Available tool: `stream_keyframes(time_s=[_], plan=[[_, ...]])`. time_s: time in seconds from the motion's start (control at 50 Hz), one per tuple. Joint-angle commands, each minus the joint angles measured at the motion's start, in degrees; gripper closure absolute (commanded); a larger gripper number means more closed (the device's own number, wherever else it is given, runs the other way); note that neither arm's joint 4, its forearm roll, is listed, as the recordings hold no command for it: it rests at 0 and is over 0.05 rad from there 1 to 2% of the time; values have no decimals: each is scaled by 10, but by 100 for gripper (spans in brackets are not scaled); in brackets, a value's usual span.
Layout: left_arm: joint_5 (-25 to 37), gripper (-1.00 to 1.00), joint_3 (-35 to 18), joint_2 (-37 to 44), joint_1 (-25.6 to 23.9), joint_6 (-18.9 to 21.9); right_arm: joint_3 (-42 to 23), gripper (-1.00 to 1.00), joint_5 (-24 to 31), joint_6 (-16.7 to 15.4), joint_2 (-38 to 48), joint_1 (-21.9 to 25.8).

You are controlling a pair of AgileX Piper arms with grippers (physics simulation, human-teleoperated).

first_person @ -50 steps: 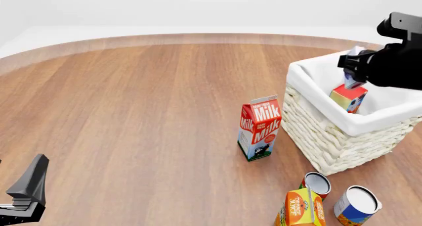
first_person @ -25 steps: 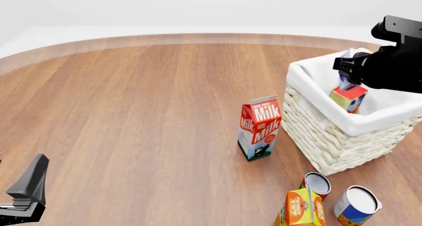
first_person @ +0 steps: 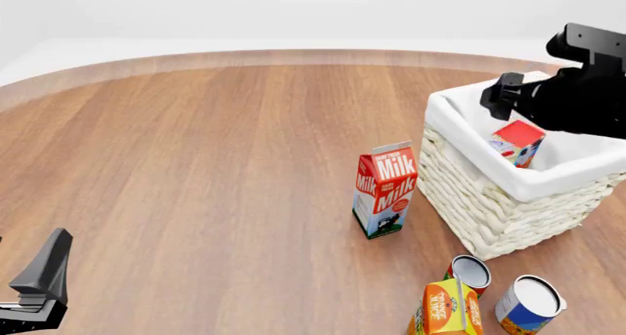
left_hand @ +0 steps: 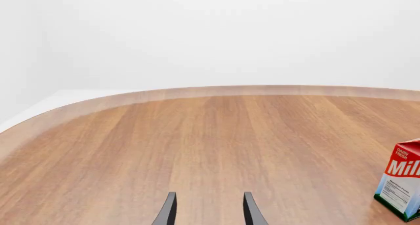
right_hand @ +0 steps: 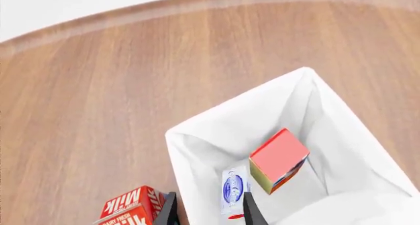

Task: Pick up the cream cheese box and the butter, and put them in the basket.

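Observation:
The white wicker basket (first_person: 486,207) stands at the right, its cloth lining (right_hand: 217,121) filling the right wrist view. Inside it lies the butter (first_person: 517,140), tilted with a red face up (right_hand: 279,160). The cream cheese box (right_hand: 231,189), small and white with blue marks, lies on the lining beside the butter. My right gripper (first_person: 501,100) hovers over the basket's near-left part, open (right_hand: 208,214), holding nothing. In the front view the cream cheese box does not show clearly. Far away at the near left my left gripper (first_person: 39,287) is open (left_hand: 208,215) over bare wood.
A red-and-white milk carton (first_person: 385,189) stands upright just left of the basket, also seen as milk carton (left_hand: 402,186) and milk carton (right_hand: 131,208). Near the front right are an orange juice carton (first_person: 445,309) and two cans (first_person: 470,272), (first_person: 529,303).
The right gripper let go of the cream cheese box, which dropped into the basket, and moved slightly left. The butter tipped so a red face points up. The left arm stayed still.

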Motion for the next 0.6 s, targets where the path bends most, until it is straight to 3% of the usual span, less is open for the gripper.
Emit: stream_keyframes(time_s=[0.02,0.3,0.6], plan=[[0,-100,0,0,0,0,-5,-100,1,2,-2,0],[0,-100,0,0,0,0,2,-100,-7,3,-8,8],[0,-100,0,0,0,0,-43,-100,38,-14,-29,36]])
